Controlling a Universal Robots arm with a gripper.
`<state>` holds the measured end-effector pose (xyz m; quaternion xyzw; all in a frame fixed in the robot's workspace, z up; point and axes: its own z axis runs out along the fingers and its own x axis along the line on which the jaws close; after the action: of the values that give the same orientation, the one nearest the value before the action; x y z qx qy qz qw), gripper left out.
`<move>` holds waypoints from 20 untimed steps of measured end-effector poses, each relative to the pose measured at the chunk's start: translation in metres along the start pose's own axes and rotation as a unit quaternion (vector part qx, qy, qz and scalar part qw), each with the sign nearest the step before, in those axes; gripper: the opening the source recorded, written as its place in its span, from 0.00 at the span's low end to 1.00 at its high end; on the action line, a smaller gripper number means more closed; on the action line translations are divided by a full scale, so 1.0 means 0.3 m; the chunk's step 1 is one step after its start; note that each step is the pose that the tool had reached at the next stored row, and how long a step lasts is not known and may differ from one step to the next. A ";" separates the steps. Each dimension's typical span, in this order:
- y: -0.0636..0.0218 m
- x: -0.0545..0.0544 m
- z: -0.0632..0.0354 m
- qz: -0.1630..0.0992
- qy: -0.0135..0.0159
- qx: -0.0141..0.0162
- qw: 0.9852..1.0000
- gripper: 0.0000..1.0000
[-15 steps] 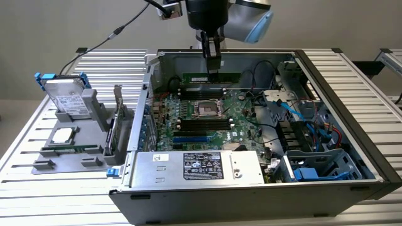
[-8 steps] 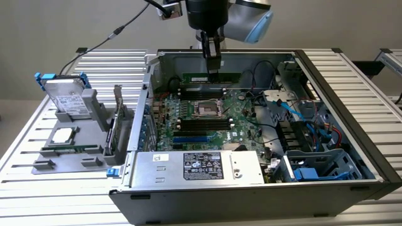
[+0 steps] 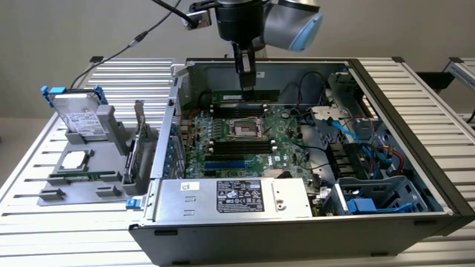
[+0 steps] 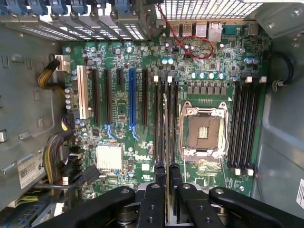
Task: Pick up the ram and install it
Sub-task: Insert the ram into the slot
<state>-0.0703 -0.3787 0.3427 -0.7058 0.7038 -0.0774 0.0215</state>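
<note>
Pincer [image 3: 248,86] pinched narrow on the ram [image 3: 266,93], hanging above the board's black slots [image 4: 156,123].
Best to keep the stick level, its edge square over one slot, and any push straight down and even.

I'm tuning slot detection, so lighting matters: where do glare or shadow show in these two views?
Exterior view: soft even light, the ribbed metal table bright, the open grey computer case dimmer inside, where the gripper holds the dark-green ram stick. Wrist view: the perforated metal grille is washed out white, the green motherboard evenly lit, the square silver heatsink glinting.
</note>
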 end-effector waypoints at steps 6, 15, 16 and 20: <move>0.037 -0.010 0.031 0.000 0.000 0.000 1.000 0.15; 0.052 -0.015 0.084 0.000 0.000 0.000 1.000 0.15; 0.052 -0.015 0.090 0.001 0.000 0.000 1.000 0.15; 0.053 -0.010 0.114 0.008 -0.001 -0.001 1.000 0.15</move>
<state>-0.0813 -0.3785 0.3065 -0.7001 0.7096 -0.0763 0.0220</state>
